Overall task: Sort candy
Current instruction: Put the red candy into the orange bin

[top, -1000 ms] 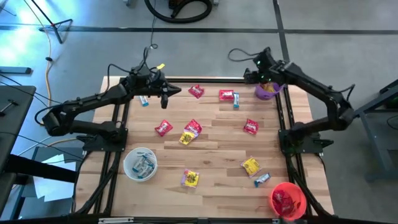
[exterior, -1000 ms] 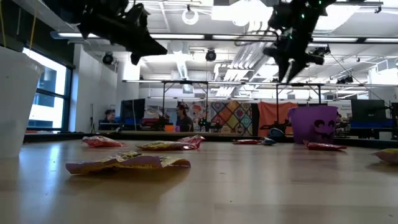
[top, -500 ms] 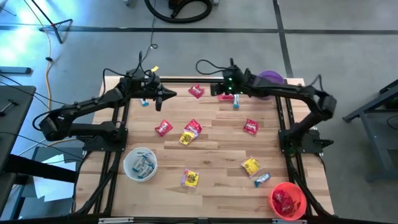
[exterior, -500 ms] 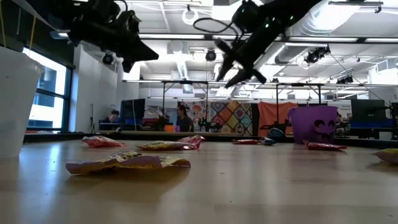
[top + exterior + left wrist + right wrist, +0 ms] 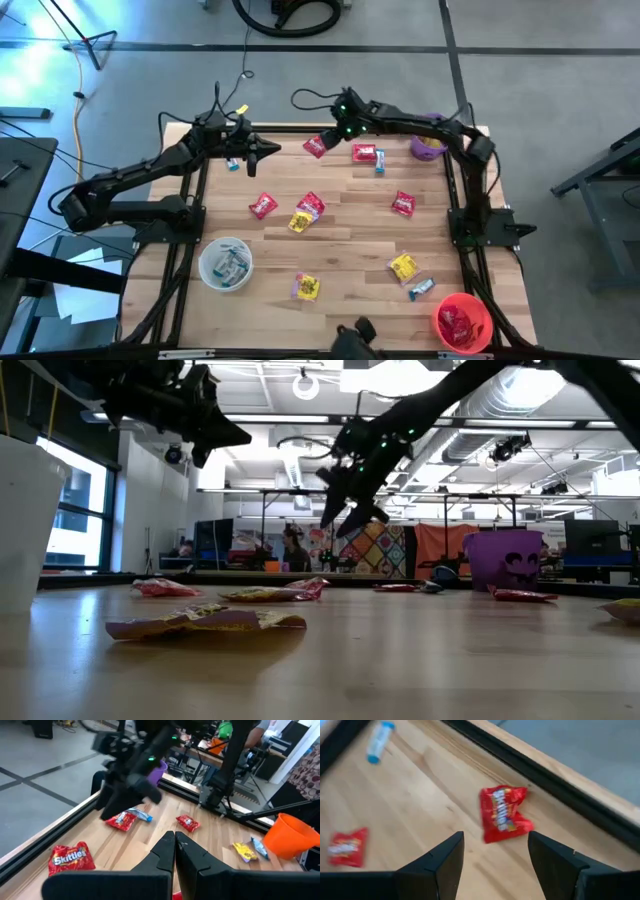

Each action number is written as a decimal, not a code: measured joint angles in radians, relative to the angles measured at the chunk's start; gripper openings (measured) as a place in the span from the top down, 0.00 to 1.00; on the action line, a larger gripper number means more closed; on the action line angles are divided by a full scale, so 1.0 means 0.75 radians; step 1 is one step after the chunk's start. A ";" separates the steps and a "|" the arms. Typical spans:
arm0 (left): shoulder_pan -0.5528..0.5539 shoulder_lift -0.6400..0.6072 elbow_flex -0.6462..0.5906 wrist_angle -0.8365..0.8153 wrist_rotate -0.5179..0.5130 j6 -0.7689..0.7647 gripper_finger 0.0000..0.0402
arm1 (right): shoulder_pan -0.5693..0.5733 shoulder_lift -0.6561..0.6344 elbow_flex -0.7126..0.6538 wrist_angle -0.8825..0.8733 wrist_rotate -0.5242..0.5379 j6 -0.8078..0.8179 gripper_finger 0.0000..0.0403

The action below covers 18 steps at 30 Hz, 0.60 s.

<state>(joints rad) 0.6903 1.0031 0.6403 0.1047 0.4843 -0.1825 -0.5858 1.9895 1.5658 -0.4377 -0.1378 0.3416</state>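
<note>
Wooden tabletop [image 5: 340, 235] with a black frame, grey floor around it, workshop room behind in the low view.

Right gripper [image 5: 333, 135] is reached across to the far edge, above a red Skittles packet [image 5: 316, 146]. Right wrist view: fingers [image 5: 440, 865] spread wide, nothing between them, the red packet [image 5: 504, 813] framed in the gap, lying flat just beside the black frame rail. Low view shows that gripper [image 5: 350, 515] hanging clear of the surface.

Left gripper [image 5: 268, 150] sits near the far left corner, up off the tabletop; fingers [image 5: 167, 851] pressed together, nothing held. A light blue candy [image 5: 232, 163] lies just beside it.

Candy spread:
- far edge: 1 more red packet [image 5: 365, 153] with a light blue one [image 5: 380, 164] touching it
- middle: red [image 5: 263, 206], red [image 5: 311, 204] overlapping a yellow one [image 5: 298, 222], red [image 5: 403, 204] toward the right
- near side: yellow [image 5: 306, 288], yellow [image 5: 403, 267], light blue [image 5: 422, 289] just beside that yellow

Bowls:
- purple bowl [image 5: 428, 148] at the far right corner, something yellow inside
- red bowl [image 5: 463, 322] at the near right corner holding red packets
- clear white bowl [image 5: 226, 263] at the near left holding light blue candy

Low view: purple bowl [image 5: 503, 558] stands upright on the right, flat wrappers lie across the surface, people are visible in the room behind.
</note>
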 joint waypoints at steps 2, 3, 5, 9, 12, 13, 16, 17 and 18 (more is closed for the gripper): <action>0.000 -0.005 0.000 -0.008 -0.001 0.000 1.00 | -0.018 0.081 0.102 -0.093 -0.027 -0.081 0.46; 0.000 -0.009 0.000 -0.012 -0.001 -0.001 1.00 | -0.025 0.121 0.150 -0.137 -0.040 -0.113 0.46; 0.000 -0.013 0.000 -0.014 -0.001 -0.011 1.00 | -0.037 0.204 0.252 -0.221 -0.052 -0.166 0.46; 0.000 -0.013 0.000 -0.015 -0.001 -0.013 1.00 | -0.050 0.349 0.457 -0.348 -0.060 -0.221 0.46; 0.000 -0.012 0.000 -0.015 0.000 -0.013 1.00 | -0.051 0.451 0.598 -0.429 -0.088 -0.223 0.46; 0.000 -0.012 0.000 -0.015 0.001 -0.013 1.00 | -0.051 0.482 0.641 -0.459 -0.099 -0.223 0.46; 0.000 -0.012 0.000 -0.015 0.001 -0.013 1.00 | -0.048 0.564 0.758 -0.542 -0.108 -0.223 0.46; 0.000 -0.012 0.000 -0.015 0.001 -0.013 1.00 | -0.048 0.589 0.792 -0.567 -0.107 -0.223 0.46; 0.000 -0.012 0.000 -0.015 0.001 -0.013 1.00 | -0.048 0.612 0.822 -0.589 -0.107 -0.223 0.46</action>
<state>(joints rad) 0.6903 0.9939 0.6403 0.0937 0.4851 -0.1921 -0.6216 2.4486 2.1824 -0.8794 -0.2184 0.1744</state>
